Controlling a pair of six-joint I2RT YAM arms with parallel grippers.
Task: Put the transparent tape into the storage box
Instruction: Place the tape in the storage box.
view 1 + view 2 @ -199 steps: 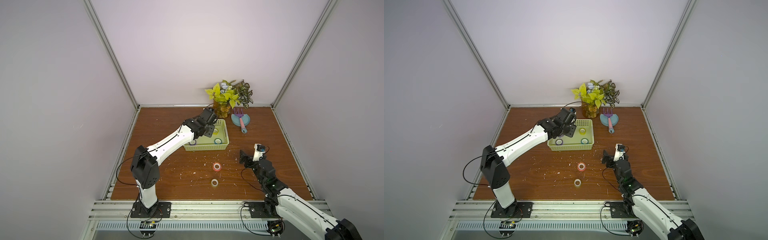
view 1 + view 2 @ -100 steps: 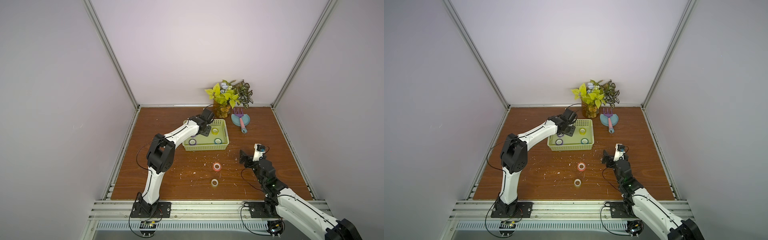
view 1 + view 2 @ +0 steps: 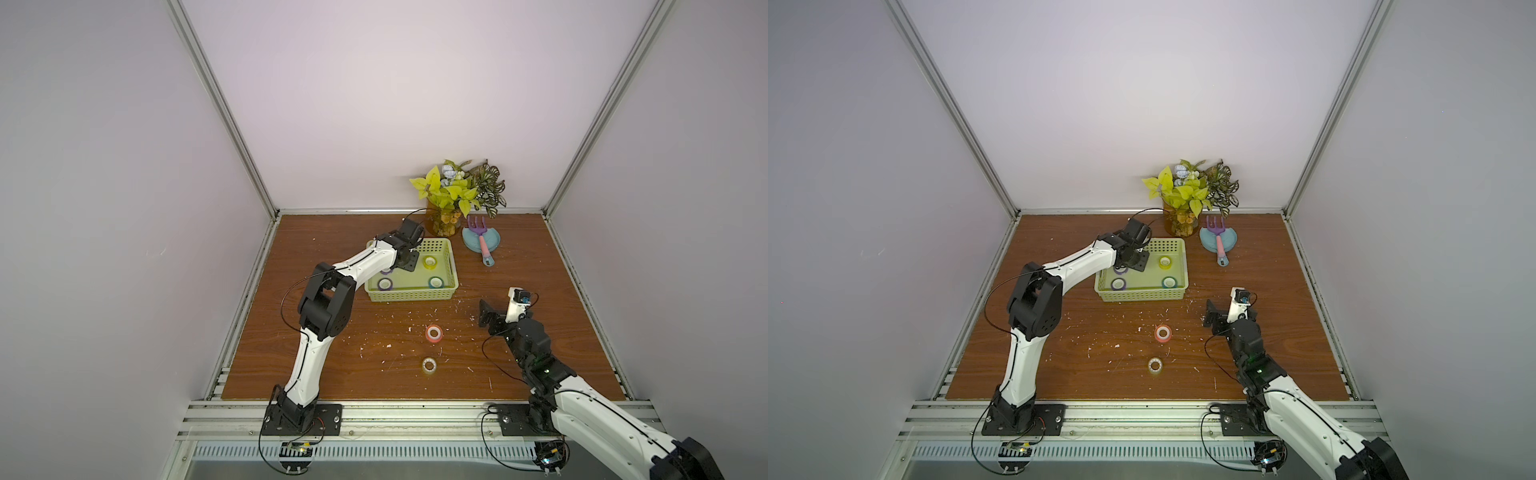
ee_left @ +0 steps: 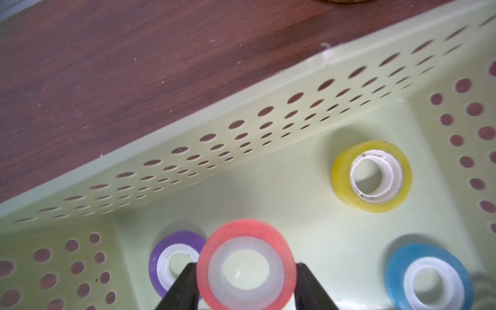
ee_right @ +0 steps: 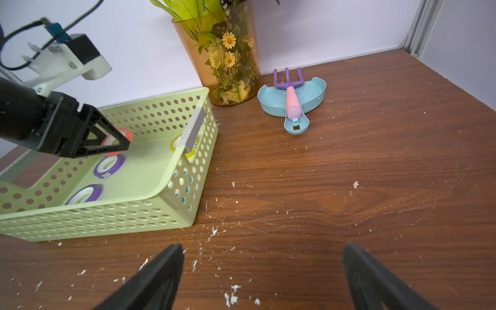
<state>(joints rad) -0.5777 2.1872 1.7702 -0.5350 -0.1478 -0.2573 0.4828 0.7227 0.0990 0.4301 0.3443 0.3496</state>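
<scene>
Left arm: the left gripper [image 4: 245,268] reaches over the storage box [image 3: 411,295], its jaws clamped on the outer rim of an orange-red roll [image 4: 241,228].
Held roll: it is gripped across its width with the open core facing down, probably so that it lands flat like the rolls below. It hangs above the box floor without touching it.
Position: the roll hangs inside the walls, near the far side. In the left wrist view it partly overlaps a purple roll [image 4: 177,239], so a drop here may land on that one.
In the box: also a yellow roll [image 4: 346,185], a blue roll [image 4: 394,265] and a second purple roll [image 3: 385,284], all lying flat and apart.
On the table: a second orange-red roll [image 3: 434,333] and a colourless roll [image 3: 429,365] wait in front of the box on the table [image 3: 332,353].
Right arm: the right gripper [image 5: 262,247] hovers low over bare wood with its jaws wide apart and empty, clear of the box.
Stage: release looks due, and two rolls remain.
</scene>
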